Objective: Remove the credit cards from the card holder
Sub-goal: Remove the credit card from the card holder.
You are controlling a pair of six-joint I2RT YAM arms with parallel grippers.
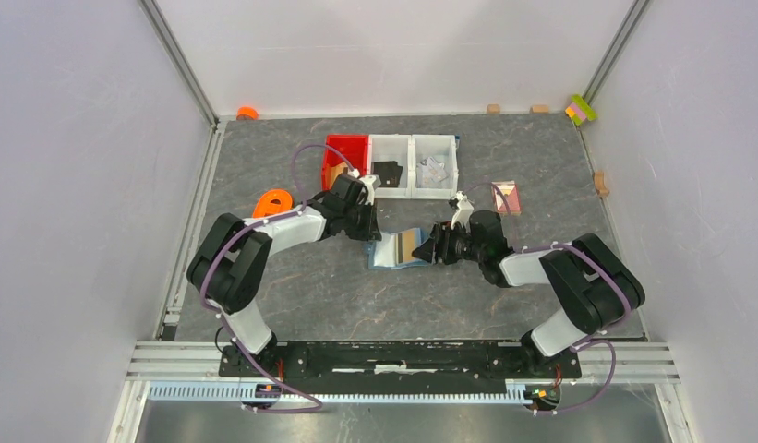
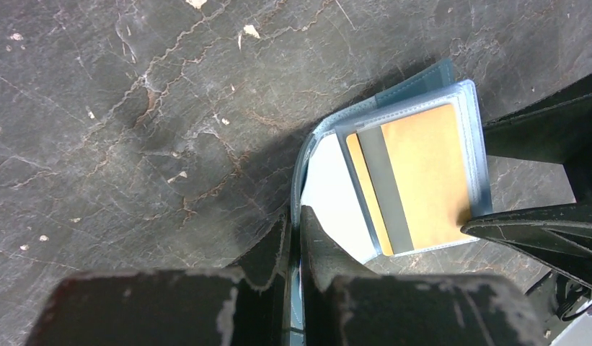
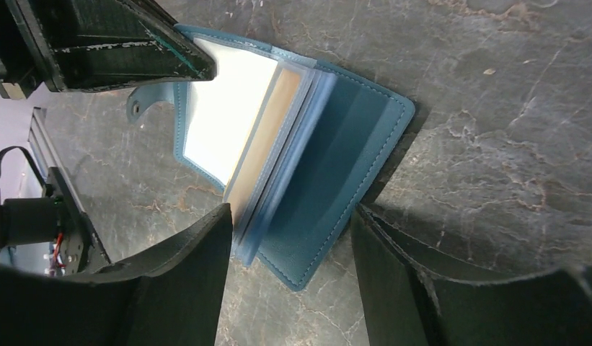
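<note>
at the middle of the top view, the left gripper point(image 2: 294, 229) pinches the open wallet point(image 3: 350, 144) tight; the right gripper point(image 3: 291, 213) is open around the tan card point(image 2: 422, 176).

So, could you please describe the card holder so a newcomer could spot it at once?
On the grey marbled table, find the red and white bins at the far side. Just in front of them lies the card holder: a flat steel-blue wallet, folded open, a tan-gold card showing inside.
</note>
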